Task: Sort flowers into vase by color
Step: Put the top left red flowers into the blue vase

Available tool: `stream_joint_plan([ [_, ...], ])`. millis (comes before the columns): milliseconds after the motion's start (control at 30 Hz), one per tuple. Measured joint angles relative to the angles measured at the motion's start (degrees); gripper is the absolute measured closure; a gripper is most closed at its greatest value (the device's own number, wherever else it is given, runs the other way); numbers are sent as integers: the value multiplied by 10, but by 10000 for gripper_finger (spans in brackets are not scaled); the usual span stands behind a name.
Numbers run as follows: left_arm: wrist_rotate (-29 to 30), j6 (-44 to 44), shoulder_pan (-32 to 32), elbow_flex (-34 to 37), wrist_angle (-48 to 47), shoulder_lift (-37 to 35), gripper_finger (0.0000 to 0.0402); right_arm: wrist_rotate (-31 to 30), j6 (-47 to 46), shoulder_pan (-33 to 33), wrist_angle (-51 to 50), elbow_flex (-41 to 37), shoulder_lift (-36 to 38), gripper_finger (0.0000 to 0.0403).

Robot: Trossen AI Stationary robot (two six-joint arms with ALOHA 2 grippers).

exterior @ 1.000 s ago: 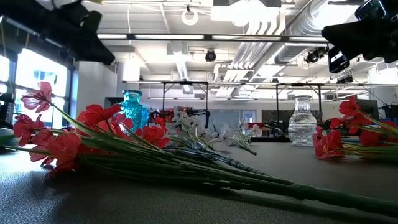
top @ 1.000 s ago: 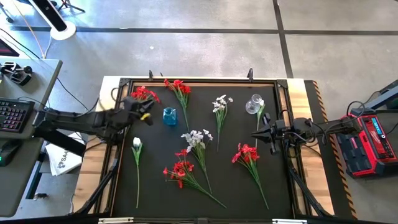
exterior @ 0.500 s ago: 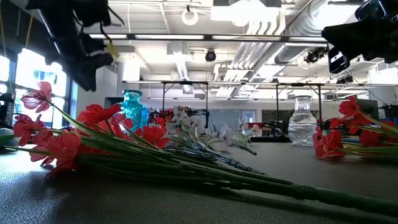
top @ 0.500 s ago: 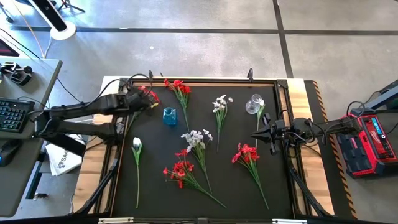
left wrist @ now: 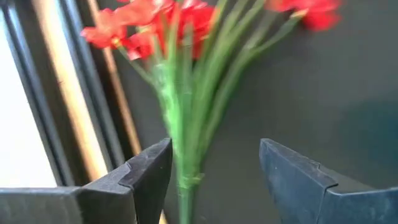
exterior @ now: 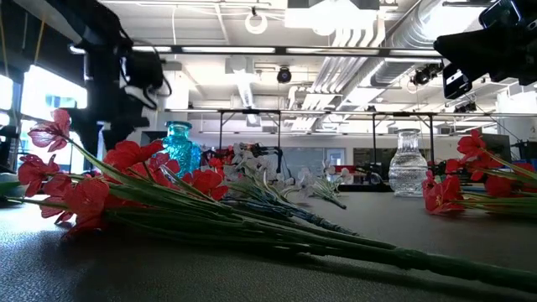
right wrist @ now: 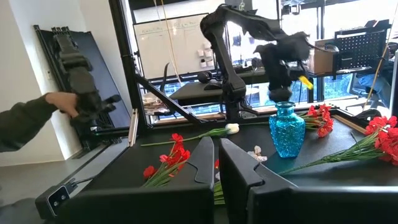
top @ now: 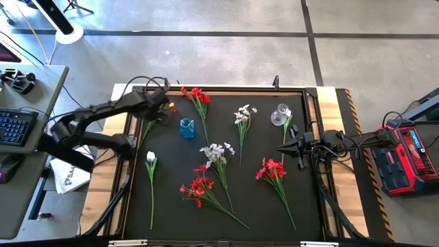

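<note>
While open, left gripper [left wrist: 214,180] straddles red flowers [left wrist: 180,37].

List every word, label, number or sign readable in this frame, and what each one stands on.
"SAA": the start of dark print on the white item lying below the table's left side in the high view; the rest cannot be read.
Label on the red device right of the table: too small to read.
Writing on the whiteboard in the right wrist view: too blurred to read.

red flowers [top: 199,186] | white flowers [top: 217,152] | lying scattered, flat
</note>
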State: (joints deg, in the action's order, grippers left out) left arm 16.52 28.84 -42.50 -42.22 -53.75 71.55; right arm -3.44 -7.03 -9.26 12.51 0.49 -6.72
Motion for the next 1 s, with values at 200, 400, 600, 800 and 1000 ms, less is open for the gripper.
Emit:
stream_joint_plan([
  [200, 2, -51, -67, 0, 31, 86, 170, 0, 0, 0, 0, 0, 0, 402],
  [400, -1, -61, -79, 1, 44, 129, 177, 0, 0, 0, 0, 0, 0, 402],
  [600, -10, -56, -80, 0, 47, 162, 208, 0, 0, 0, 0, 0, 0, 402],
  [800, -16, -54, -80, 0, 49, 176, 254, 0, 0, 0, 0, 0, 0, 402],
  [1000, -34, -64, -82, 2, 53, 163, 335, 0, 0, 0, 0, 0, 0, 402],
])
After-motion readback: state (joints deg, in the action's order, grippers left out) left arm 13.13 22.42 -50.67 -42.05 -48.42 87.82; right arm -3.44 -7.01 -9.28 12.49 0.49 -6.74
